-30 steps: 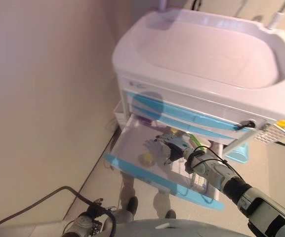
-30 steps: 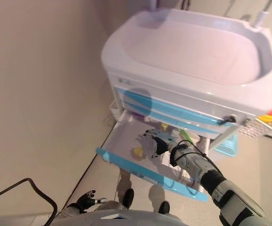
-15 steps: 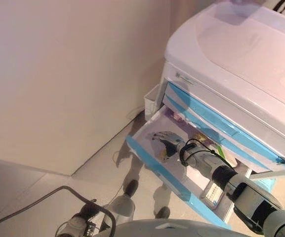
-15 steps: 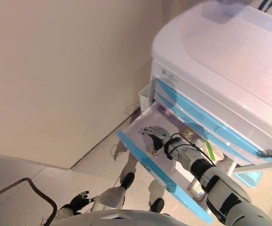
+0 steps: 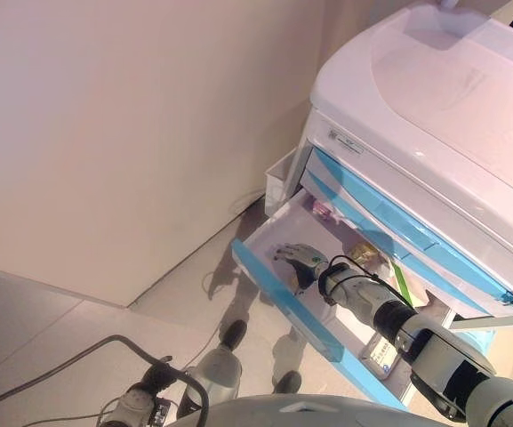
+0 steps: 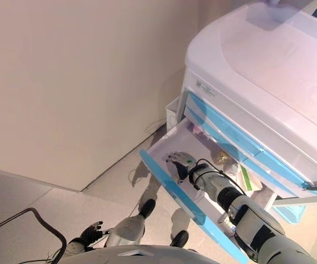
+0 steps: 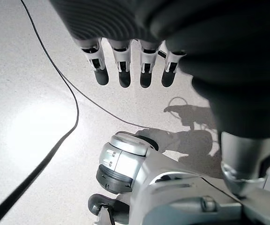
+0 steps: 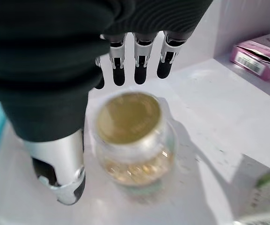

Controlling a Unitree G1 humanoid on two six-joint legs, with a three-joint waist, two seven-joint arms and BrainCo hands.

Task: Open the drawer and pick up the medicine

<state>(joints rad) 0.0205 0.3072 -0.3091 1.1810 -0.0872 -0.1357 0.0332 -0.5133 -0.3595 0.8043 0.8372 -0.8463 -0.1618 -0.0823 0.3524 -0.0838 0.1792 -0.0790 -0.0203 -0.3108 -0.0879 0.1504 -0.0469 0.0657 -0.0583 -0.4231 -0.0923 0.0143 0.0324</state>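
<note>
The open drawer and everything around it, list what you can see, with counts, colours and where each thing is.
White medical cart: one, blue-fronted drawers, against the beige wall.
Open white drawer: one, blue front, pulled out from the cart.
Clear glass jar with gold lid: one, upright in the drawer, below the right hand.
Pink box: one, at the drawer's back.
Green-and-white box: one, further along in the drawer.
Right hand: open, over the jar.
Left hand: open, idle, low over the floor.

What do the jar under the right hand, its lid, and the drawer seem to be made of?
Jar: clear glass or hard plastic, glossy; the contents show through and highlights glint on its wall.
Lid: gold-coloured, matte, likely metal or plastic.
Drawer: smooth white plastic, by its moulded look, with a blue front.
</note>
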